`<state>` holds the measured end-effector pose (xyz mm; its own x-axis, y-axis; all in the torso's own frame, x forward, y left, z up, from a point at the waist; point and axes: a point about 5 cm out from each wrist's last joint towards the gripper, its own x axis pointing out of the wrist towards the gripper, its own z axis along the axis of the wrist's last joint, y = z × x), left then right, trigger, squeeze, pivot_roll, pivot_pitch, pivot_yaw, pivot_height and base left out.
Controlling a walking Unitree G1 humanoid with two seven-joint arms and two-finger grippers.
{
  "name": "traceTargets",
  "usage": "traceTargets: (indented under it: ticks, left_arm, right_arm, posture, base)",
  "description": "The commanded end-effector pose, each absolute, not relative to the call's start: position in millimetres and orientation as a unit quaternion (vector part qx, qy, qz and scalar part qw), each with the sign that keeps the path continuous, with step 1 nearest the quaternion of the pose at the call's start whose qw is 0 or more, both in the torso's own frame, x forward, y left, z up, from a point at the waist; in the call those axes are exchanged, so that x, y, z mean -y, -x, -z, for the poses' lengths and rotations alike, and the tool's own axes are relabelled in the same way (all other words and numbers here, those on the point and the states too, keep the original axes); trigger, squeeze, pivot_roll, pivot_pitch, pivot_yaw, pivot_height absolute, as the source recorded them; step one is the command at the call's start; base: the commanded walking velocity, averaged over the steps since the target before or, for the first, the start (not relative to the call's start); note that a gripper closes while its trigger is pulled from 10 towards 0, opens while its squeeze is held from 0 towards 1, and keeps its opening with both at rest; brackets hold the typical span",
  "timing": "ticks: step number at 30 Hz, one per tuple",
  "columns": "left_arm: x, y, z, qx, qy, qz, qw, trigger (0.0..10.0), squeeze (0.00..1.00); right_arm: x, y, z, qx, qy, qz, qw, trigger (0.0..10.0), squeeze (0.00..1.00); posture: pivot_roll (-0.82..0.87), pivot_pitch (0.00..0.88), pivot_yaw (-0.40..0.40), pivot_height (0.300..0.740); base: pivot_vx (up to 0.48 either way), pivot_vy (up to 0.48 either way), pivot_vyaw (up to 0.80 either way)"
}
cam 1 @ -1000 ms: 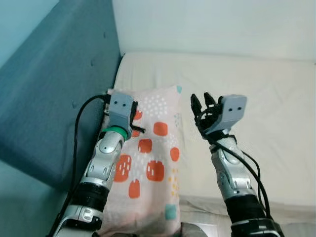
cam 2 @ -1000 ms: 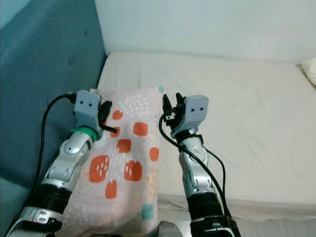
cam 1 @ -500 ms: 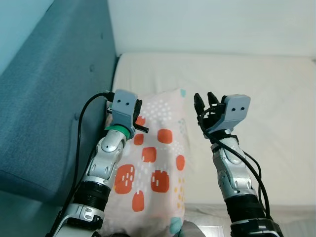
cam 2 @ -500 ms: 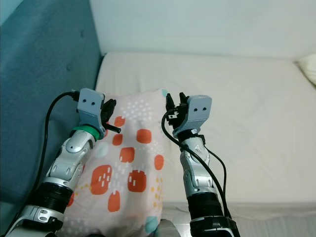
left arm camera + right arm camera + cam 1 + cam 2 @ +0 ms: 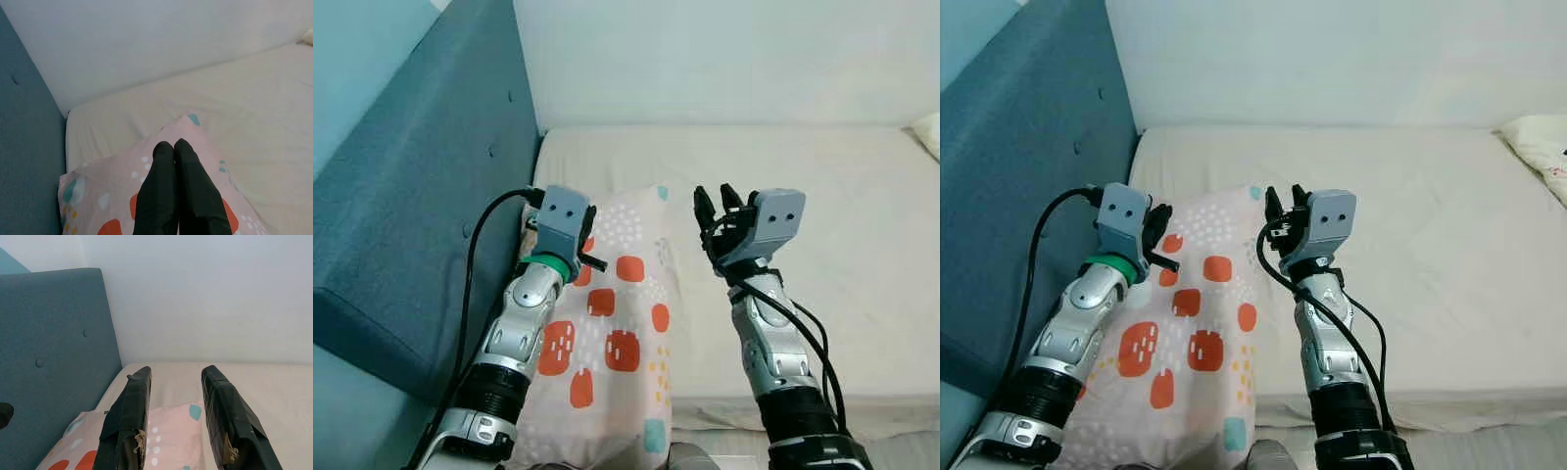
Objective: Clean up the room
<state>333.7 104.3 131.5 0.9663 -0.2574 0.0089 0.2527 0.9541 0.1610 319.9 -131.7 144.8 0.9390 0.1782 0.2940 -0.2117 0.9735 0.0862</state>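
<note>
A pink pillow (image 5: 617, 323) with orange patches and white dots lies on the near left corner of the cream mattress (image 5: 842, 196), and its lower end hangs past the front edge. My left gripper (image 5: 592, 240) is at the pillow's upper left edge. In the left wrist view its fingers (image 5: 171, 145) are pressed together over the pillow (image 5: 107, 186), with nothing visible between them. My right gripper (image 5: 713, 201) is raised just right of the pillow's top corner. Its fingers are open, with the pillow (image 5: 171, 426) beyond the gap.
A blue padded headboard (image 5: 411, 215) runs along the left side of the bed. A white wall (image 5: 724, 59) stands behind it. A second pale pillow (image 5: 1542, 147) lies at the far right edge of the mattress. Bare mattress stretches right of my right arm.
The camera view has shifted, showing more of the bed's right side and the pale pillow there. Both grippers hold the same pose beside the pink pillow.
</note>
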Motion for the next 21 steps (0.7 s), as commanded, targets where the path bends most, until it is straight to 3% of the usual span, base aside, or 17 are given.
traceTargets:
  ticks: [1,8,9,13,15,20,21]
  left_arm:
    - [-104.8,-332.3,-124.1,-0.003,-0.09,0.131,0.987,10.0,0.0]
    - [-102.1,-332.8,-100.3,-0.053,-0.116,0.134,0.983,10.0,0.0]
    - [-99.7,-336.2,-84.9,-0.096,-0.138,0.145,0.975,10.0,0.0]
    - [-100.9,-339.8,-74.3,-0.135,-0.148,0.144,0.969,10.0,0.0]
    - [-111.6,-344.8,-62.0,-0.202,-0.137,0.115,0.963,10.0,0.0]
    - [-121.2,-342.8,-49.1,-0.273,-0.139,0.11,0.946,10.0,0.0]
    - [-123.5,-339.4,-43.4,-0.292,-0.149,0.122,0.937,10.0,0.24]
  right_arm:
    - [130.7,-317.8,-137.9,0.129,-0.061,-0.102,0.984,10.0,0.0]
    - [117.9,-315.2,-129.5,0.108,-0.075,-0.136,0.982,10.0,0.0]
    - [112.4,-313.0,-121.3,0.089,-0.085,-0.147,0.981,10.0,0.0]
    - [108.4,-310.6,-115.9,0.078,-0.09,-0.155,0.981,10.0,0.0]
    - [102.5,-307.2,-110.6,0.067,-0.091,-0.168,0.979,10.0,0.0]
    - [98.8,-304.0,-107.9,0.061,-0.091,-0.171,0.979,10.0,0.0]
    - [99.4,-303.0,-107.0,0.059,-0.092,-0.169,0.98,10.0,0.0]
  posture:
    - [-0.07,0.011,0.032,0.74]
    - [-0.06,0.022,0.031,0.74]
    - [-0.04,0.048,0.019,0.74]
    - [-0.03,0.056,0.016,0.74]
    - [-0.03,0.082,0.019,0.74]
    - [-0.03,0.117,0.026,0.74]
    - [-0.03,0.143,0.035,0.74]
  base:
    - [0.0,0.0,0.0]
    - [0.0,0.0,0.0]
    - [0.0,0.0,0.0]
    - [0.0,0.0,0.0]
    - [0.0,0.0,0.0]
    - [0.0,0.0,0.0]
    - [0.0,0.0,0.0]
